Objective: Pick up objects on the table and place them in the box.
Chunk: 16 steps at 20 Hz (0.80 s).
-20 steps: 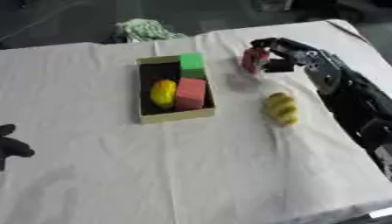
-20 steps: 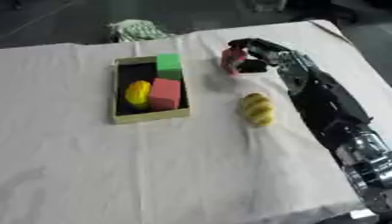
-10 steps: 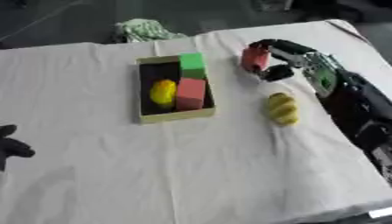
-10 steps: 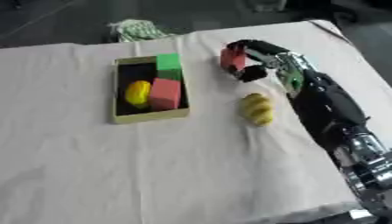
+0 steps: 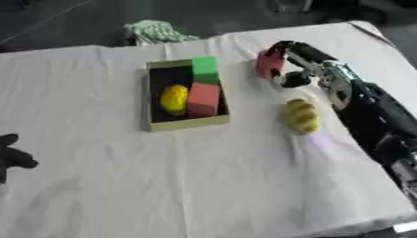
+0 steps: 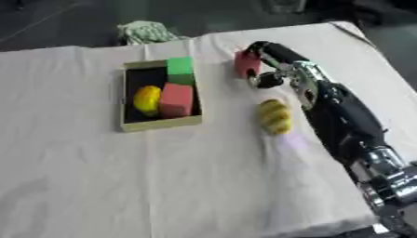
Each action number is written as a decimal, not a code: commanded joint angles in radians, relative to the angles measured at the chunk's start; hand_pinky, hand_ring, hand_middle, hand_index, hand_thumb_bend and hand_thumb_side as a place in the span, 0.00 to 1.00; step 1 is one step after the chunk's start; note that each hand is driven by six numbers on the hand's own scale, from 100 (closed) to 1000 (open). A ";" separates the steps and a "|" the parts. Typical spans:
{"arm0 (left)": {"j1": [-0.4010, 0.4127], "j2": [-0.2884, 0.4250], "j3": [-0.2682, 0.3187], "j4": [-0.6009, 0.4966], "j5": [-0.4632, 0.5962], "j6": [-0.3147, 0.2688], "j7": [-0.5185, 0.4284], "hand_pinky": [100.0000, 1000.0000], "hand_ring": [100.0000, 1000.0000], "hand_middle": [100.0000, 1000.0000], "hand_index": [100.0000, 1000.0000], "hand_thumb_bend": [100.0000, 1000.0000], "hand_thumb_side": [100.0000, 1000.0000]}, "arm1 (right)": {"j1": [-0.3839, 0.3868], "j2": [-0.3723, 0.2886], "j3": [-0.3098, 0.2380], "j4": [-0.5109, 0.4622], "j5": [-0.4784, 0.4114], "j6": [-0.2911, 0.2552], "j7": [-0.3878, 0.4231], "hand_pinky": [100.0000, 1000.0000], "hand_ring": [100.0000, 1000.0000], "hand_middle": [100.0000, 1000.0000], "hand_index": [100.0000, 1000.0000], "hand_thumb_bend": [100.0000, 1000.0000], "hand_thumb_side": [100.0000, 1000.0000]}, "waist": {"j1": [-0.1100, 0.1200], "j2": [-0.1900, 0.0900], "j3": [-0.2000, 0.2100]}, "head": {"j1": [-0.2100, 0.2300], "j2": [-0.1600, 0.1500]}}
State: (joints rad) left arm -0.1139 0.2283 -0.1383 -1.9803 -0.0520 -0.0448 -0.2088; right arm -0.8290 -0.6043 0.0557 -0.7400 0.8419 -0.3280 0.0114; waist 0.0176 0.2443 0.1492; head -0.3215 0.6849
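An open cardboard box (image 5: 156,124) lies at the table's middle, holding a green block (image 5: 205,69), a red block (image 5: 204,99) and a yellow lemon-like thing (image 5: 173,98). My right hand (image 5: 295,62) reaches in from the right, its fingers curled round a small red block (image 5: 268,63), held just right of the box's far end. A yellow ridged object (image 5: 300,115) lies on the cloth below that hand. My left hand (image 5: 11,155) shows at the left edge with its fingers relaxed, holding nothing.
A white cloth (image 5: 204,186) covers the table. A green and white bundle (image 5: 155,31) lies at the far edge, behind the box. My right forearm (image 6: 342,116) stretches along the right side.
My right hand has come down around the small red block. The yellow ridged object and the box's contents stay put.
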 commanded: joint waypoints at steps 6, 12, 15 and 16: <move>-0.003 0.004 0.000 -0.020 0.002 -0.003 -0.008 0.80 0.60 0.54 0.81 0.00 0.61 | 0.002 0.001 -0.001 0.021 0.025 0.015 -0.211 0.56 0.59 0.29 0.46 0.00 0.00 | 0.005 -0.009 0.002 | -0.005 -0.014; -0.002 0.002 0.000 -0.020 0.002 -0.003 -0.010 0.80 0.60 0.54 0.81 0.00 0.61 | 0.005 0.002 0.001 0.017 0.041 0.011 -0.355 0.50 0.52 0.15 0.30 0.00 0.00 | 0.005 -0.009 0.001 | -0.004 -0.013; -0.001 0.002 0.001 -0.020 0.001 -0.003 -0.010 0.80 0.60 0.54 0.81 0.00 0.61 | 0.005 0.000 0.000 0.011 0.040 0.008 -0.413 0.47 0.49 0.11 0.26 0.00 0.00 | 0.005 -0.009 0.000 | -0.004 -0.012; -0.001 0.002 0.001 -0.020 0.001 -0.003 -0.010 0.80 0.60 0.54 0.81 0.00 0.61 | 0.005 -0.001 0.000 0.008 0.037 0.007 -0.429 0.46 0.49 0.10 0.25 0.00 0.00 | 0.005 -0.009 0.000 | -0.004 -0.012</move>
State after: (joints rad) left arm -0.1138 0.2275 -0.1385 -1.9803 -0.0520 -0.0469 -0.2158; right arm -0.8089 -0.5780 0.0568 -0.7161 0.8773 -0.3205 -0.3929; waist 0.0233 0.2499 0.1501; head -0.3237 0.6839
